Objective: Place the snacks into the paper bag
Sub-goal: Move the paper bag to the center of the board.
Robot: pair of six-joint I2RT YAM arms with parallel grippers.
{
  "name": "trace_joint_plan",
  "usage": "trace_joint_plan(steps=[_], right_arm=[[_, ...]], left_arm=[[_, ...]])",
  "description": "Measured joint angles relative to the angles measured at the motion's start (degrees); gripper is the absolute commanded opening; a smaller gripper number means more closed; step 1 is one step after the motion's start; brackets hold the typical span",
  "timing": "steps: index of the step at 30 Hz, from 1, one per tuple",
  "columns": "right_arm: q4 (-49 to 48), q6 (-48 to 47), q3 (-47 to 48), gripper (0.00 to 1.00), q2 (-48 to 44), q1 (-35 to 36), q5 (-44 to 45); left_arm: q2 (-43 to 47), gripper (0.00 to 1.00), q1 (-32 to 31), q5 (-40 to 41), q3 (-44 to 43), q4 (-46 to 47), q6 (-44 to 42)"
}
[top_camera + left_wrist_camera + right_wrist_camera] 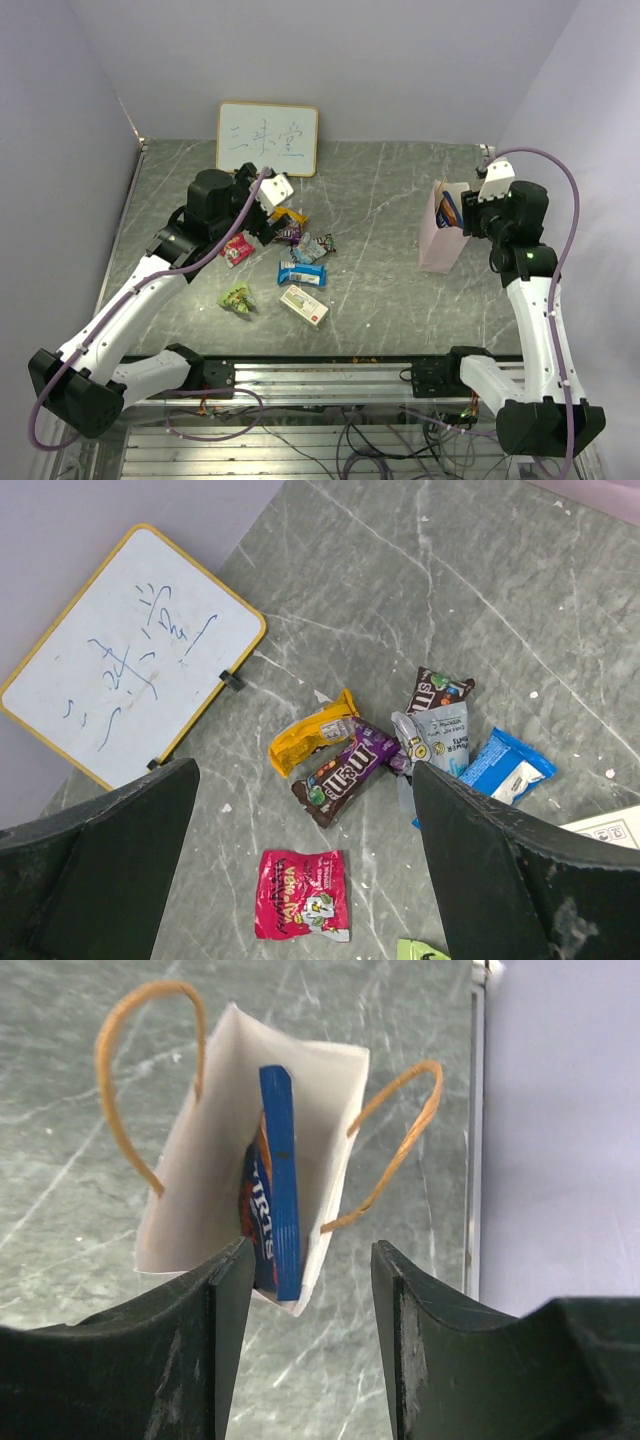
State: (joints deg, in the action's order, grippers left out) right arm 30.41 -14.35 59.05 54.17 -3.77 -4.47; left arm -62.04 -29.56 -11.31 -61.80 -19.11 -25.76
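Over the right side of the table (380, 200), right gripper (310, 1260) hangs with jaws parted, gripping nothing, just to the right of the paper bag (190, 1200); blue packet (280, 1180) stands on edge inside. Left gripper (303, 770) gapes wide over the loose snacks (440, 735), purple wrapper (340, 772) right beneath. Packets look light, crinkly and slippery, so pinch across the flat middle. Bag looks flimsy and probably tips easily.

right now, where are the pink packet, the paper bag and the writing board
pink packet (302, 893), left wrist view, wrapper middle
paper bag (205, 1180), right wrist view, inner left wall
writing board (130, 650), left wrist view, white face
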Motion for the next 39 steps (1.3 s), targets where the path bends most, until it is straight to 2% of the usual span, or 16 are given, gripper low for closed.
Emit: trace_joint_plan(steps=[7, 11, 13, 19, 25, 30, 39], right_arm=[[-0.3, 0.8, -1.0, 0.50, 2.4, 0.0, 4.3], [-1.2, 0.9, -1.0, 0.46, 4.9, -0.1, 5.0], [-2.3, 0.9, -1.0, 0.42, 6.3, -0.3, 5.2], [-4.9, 1.2, -1.0, 0.16, 11.1, -0.4, 4.7], [-6.5, 1.6, -1.1, 0.01, 14.2, -0.6, 2.7], [-7.3, 2.2, -1.0, 0.00, 14.8, -0.7, -0.8], [-7.8, 5.0, 1.7, 0.00, 17.8, -0.7, -13.0]], left_arm=[[0.2, 0.99, 0.0, -2.1, 0.0, 0.0, 0.0], [0.3, 0.99, 0.0, -2.5, 0.1, 0.0, 0.0], [0.5, 0.99, 0.0, -2.5, 0.3, 0.0, -0.2], [0.6, 0.99, 0.0, -2.5, 0.4, 0.0, -0.4], [1.0, 0.99, 0.0, -2.5, 0.7, 0.0, -0.4], [1.2, 0.99, 0.2, -2.5, 0.8, 0.0, -0.4], [1.2, 0.99, 0.7, -2.4, 2.1, 0.0, -0.4]])
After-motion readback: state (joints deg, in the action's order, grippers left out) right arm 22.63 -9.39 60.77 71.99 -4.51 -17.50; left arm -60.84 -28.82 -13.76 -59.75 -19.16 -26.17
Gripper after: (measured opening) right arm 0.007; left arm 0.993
